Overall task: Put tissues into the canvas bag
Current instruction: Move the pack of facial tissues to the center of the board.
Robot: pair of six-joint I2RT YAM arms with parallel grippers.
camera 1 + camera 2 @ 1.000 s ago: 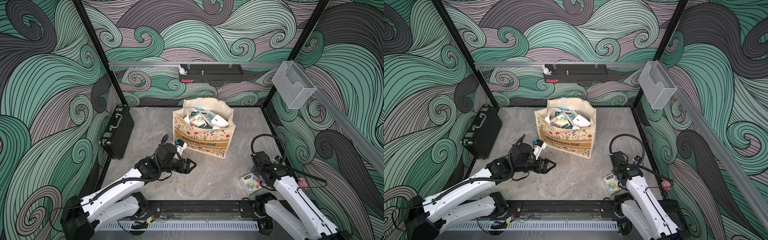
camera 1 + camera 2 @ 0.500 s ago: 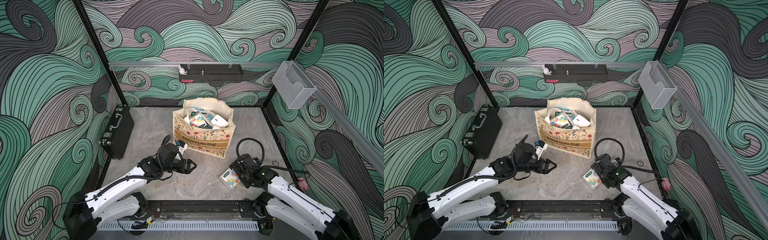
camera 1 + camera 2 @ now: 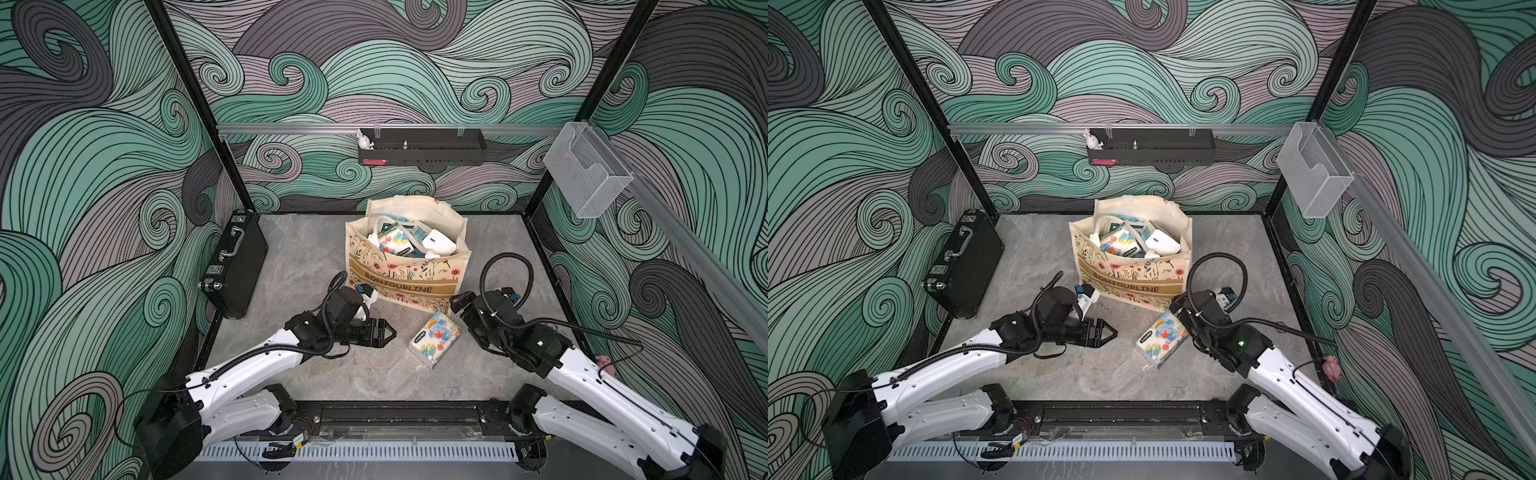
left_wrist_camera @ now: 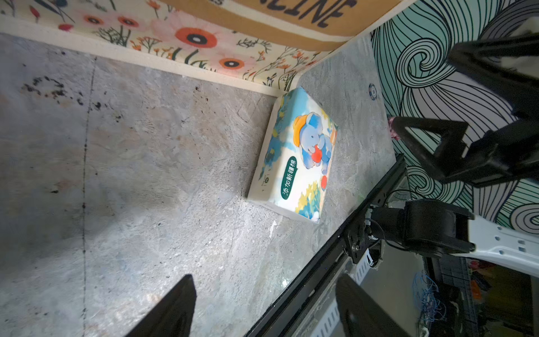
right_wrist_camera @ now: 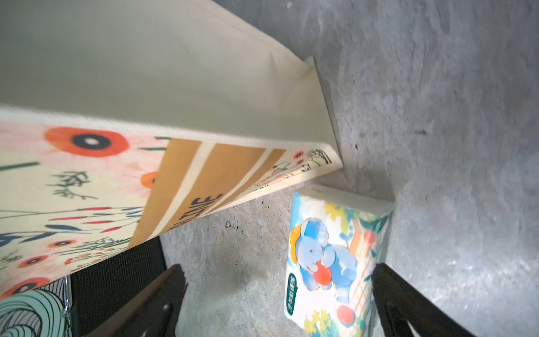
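I record the canvas bag (image 3: 405,274) as cream with an orange-red poppy print and a tan band in dark lettering. The tissue pack (image 3: 434,338) is white and light blue, printed with a blue elephant in a yellow hat, red balls and a dark green label. The bench (image 3: 299,249) is mottled grey. The briefcase (image 3: 237,266) is black with silver fittings. The walls (image 3: 104,166) carry green, grey and mauve swirls, lined in black.

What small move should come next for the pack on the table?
Probably ease the right gripper down around the tissue pack to grasp it. Its jaws stand open with the pack lying in front of and below them, beside a front corner of the bag; the left gripper is open but farther off.
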